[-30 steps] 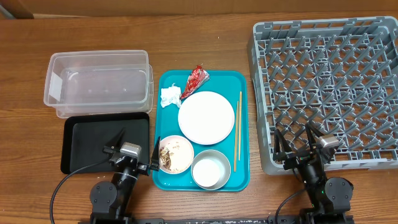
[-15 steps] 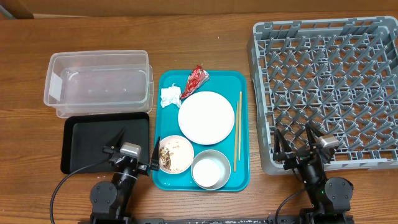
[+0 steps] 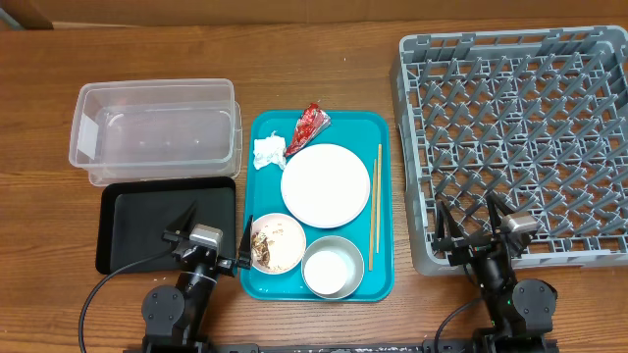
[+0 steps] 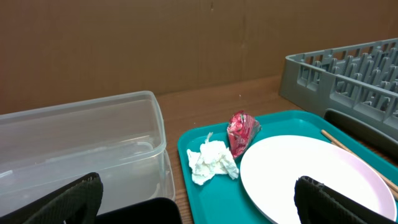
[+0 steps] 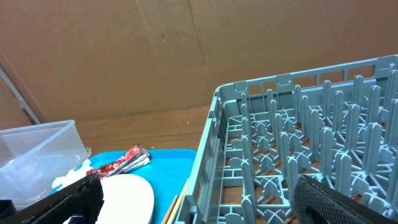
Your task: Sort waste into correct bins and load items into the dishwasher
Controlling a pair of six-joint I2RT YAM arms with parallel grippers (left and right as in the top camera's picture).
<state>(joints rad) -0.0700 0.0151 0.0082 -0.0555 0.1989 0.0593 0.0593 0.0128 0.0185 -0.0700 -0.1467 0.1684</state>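
Both claws stand wide open and hold nothing. The left claw (image 3: 218, 222) hangs at the 4 o'clock corner of the black tray (image 3: 137, 221), the right claw (image 3: 468, 210) over the rack (image 3: 520, 127) near its 7 o'clock corner. On the teal tray (image 3: 385, 286), the plate (image 3: 325, 185) lies in the middle, the wrapper (image 3: 310, 125) at 12 o'clock, the tissue (image 3: 269, 151) at 10, the bowl (image 3: 285, 235) with scraps (image 3: 263, 247) at 7, the cup (image 3: 332, 267) at 6, and the chopsticks (image 3: 375, 206) at 3. The tub (image 3: 157, 132) stands on the tabletop (image 3: 314, 49) at 10 o'clock from this tray.

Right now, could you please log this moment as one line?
left jaws open; right jaws open; wrapper, tissue, plate on teal tray; rack empty
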